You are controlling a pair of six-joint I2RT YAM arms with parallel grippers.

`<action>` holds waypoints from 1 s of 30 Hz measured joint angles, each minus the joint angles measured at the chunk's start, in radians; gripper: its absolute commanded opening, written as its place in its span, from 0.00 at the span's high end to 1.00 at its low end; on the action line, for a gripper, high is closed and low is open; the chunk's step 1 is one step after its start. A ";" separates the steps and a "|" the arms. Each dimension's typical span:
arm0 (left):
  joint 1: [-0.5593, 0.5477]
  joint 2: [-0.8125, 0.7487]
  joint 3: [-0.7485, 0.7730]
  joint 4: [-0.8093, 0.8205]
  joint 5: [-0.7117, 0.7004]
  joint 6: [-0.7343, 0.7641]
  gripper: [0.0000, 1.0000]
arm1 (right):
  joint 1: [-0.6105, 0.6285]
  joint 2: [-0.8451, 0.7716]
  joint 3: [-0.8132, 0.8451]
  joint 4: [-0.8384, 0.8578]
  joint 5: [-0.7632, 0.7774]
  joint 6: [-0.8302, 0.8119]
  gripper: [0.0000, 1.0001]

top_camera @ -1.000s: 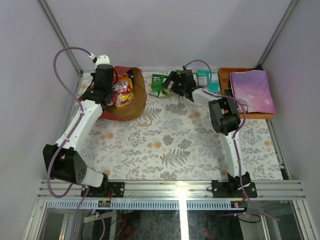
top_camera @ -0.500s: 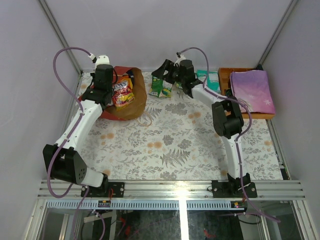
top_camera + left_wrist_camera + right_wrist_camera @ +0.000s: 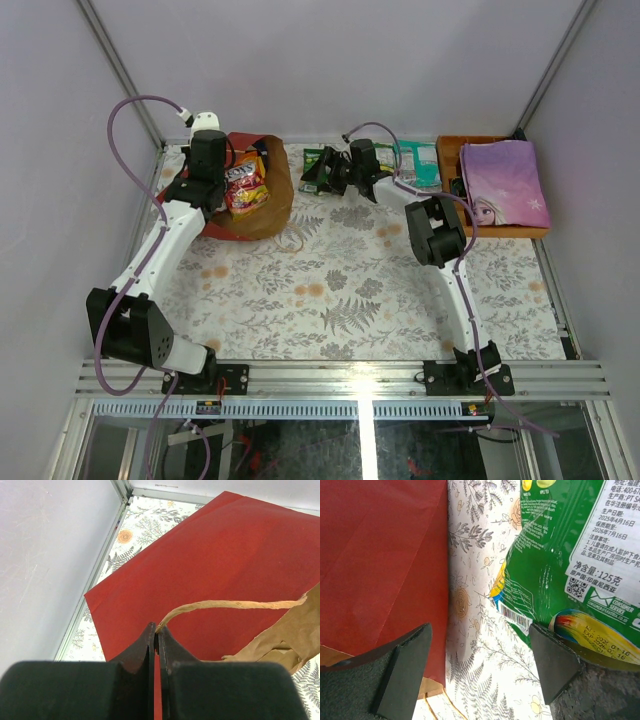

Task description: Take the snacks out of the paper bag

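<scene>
The paper bag (image 3: 262, 205), red outside and brown inside, lies on its side at the back left with its mouth facing the middle. A yellow-red snack packet (image 3: 245, 186) sticks out of its mouth. My left gripper (image 3: 212, 190) is shut on the bag's twisted paper handle (image 3: 220, 605), above the red side of the bag (image 3: 225, 555). My right gripper (image 3: 322, 178) is open and low over the cloth, between the bag's red wall (image 3: 375, 555) and a green snack packet (image 3: 570, 545). The green packet (image 3: 314, 158) lies on the table, and teal packets (image 3: 415, 162) lie further right.
An orange-brown wooden tray (image 3: 450, 148) at the back right holds a purple princess book (image 3: 505, 185). White walls and metal posts close in the back and sides. The floral cloth (image 3: 330, 290) covers the table.
My right gripper has risen over the green packet, then dropped low beside it, facing the bag. The left gripper and the bag have not moved.
</scene>
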 measured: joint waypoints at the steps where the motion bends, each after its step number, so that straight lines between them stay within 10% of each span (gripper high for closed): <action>1: 0.000 0.000 0.000 0.000 0.000 0.000 1.00 | 0.000 0.000 0.008 -0.017 0.001 -0.006 0.13; 30: 0.005 0.000 0.000 0.000 0.000 0.000 1.00 | 0.004 -0.003 0.115 -0.171 -0.028 -0.099 0.17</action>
